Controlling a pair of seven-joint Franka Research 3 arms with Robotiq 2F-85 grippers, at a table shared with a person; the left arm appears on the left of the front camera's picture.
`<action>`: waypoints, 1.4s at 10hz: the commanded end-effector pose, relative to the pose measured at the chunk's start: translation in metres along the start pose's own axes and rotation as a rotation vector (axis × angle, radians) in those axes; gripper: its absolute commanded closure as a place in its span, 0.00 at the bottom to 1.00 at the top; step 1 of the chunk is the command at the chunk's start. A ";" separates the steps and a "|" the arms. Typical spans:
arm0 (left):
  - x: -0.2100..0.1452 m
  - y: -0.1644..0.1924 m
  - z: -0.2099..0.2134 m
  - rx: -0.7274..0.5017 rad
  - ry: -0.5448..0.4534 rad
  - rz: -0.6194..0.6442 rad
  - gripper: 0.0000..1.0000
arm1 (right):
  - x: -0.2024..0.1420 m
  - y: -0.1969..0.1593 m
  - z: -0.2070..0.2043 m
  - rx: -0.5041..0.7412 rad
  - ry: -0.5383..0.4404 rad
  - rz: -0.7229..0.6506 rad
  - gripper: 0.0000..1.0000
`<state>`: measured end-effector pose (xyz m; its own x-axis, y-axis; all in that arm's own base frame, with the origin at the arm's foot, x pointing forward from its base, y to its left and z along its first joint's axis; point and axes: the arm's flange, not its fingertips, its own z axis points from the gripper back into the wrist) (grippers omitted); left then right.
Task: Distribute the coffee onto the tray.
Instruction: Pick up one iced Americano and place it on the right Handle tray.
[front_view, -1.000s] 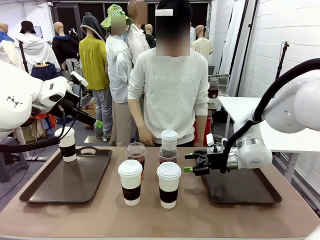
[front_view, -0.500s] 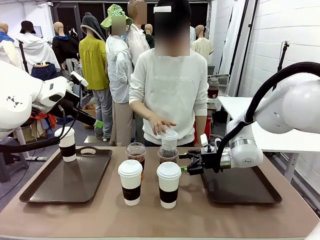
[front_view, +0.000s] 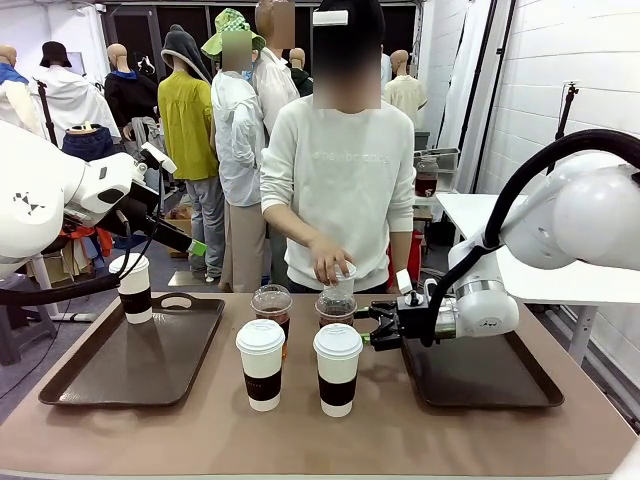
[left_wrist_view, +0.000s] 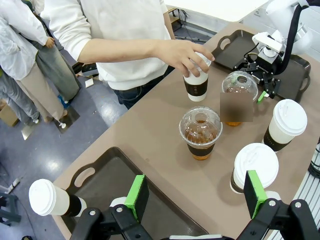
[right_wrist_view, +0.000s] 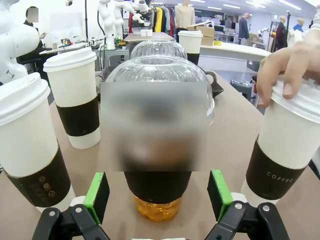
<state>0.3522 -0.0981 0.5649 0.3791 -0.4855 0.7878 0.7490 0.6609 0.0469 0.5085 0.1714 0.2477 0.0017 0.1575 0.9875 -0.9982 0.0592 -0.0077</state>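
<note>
We are in a robotics lab, a big indoor test hall and not a café, for all the coffee cups (front_view: 338, 368) on the brown table (front_view: 200, 430). A white robot arm (front_view: 45, 195) comes in at its left edge and a second arm (front_view: 585, 210) at its right edge. Behind them we see a white panelled wall (front_view: 570, 60), a white bench (front_view: 470, 205), a black stand (front_view: 568, 125) and dressed mannequins on a grey floor (left_wrist_view: 45, 150) — and farther down the hall, more tables (right_wrist_view: 240, 50) under strip lights (right_wrist_view: 280, 5).

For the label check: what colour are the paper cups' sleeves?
Dark brown sleeves, clearest in the right wrist view.
</note>
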 end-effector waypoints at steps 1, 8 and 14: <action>-0.001 0.001 0.000 -0.006 -0.002 -0.011 0.00 | 0.000 -0.006 -0.003 0.022 -0.006 -0.011 0.00; -0.001 0.001 0.000 -0.006 -0.002 -0.011 0.00 | -0.007 -0.008 -0.023 0.074 -0.016 -0.044 0.00; -0.001 0.001 0.000 -0.006 -0.002 -0.011 0.00 | -0.011 -0.014 -0.041 0.095 -0.021 -0.077 0.00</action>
<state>0.3522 -0.0982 0.5649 0.3791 -0.4855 0.7878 0.7491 0.6609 0.0469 0.5170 0.2027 0.2335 0.0601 0.1168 0.9913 -0.9981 -0.0055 0.0612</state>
